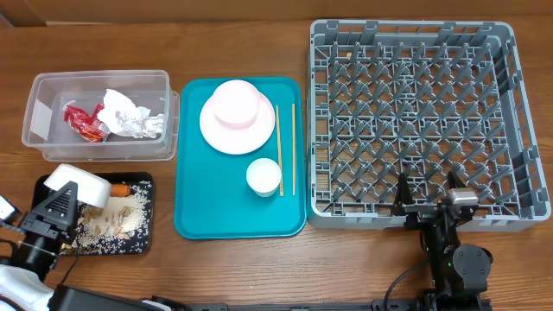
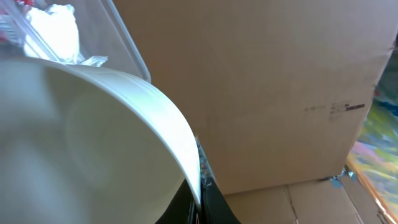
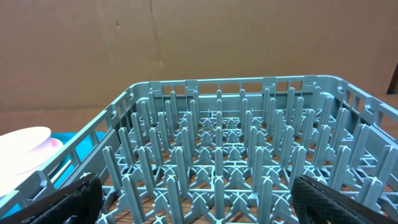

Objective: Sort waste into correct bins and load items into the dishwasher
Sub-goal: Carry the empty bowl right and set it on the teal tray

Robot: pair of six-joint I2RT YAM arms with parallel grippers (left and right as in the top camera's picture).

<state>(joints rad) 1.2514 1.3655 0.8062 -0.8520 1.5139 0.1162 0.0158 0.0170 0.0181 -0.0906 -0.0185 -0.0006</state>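
Brown cardboard is seen behind the wooden surface (image 1: 259, 268). At the front left, the left claw (image 1: 67, 200) is closed on the rim of a whitish bowl (image 1: 79, 181), which is held tilted above the black tray (image 1: 145, 249). Its arm is reached in low from the front-left corner. Beige food scraps (image 1: 121, 216) and a small carrot (image 1: 119, 187) are spread on that tray.

The right claw (image 1: 428, 206) is held wide apart and empty just before the front wall of the grey rack (image 1: 415, 112), with its arm folded at the front edge.

A red wrapper (image 1: 85, 123) and crumpled paper (image 1: 130, 117) are contained in the clear tub (image 1: 43, 104). On the teal tray (image 1: 194, 207), a pink plate (image 1: 220, 138) with a second bowl (image 1: 235, 102) upturned on it, a small cup (image 1: 263, 177) and chopsticks (image 1: 292, 147) are laid.
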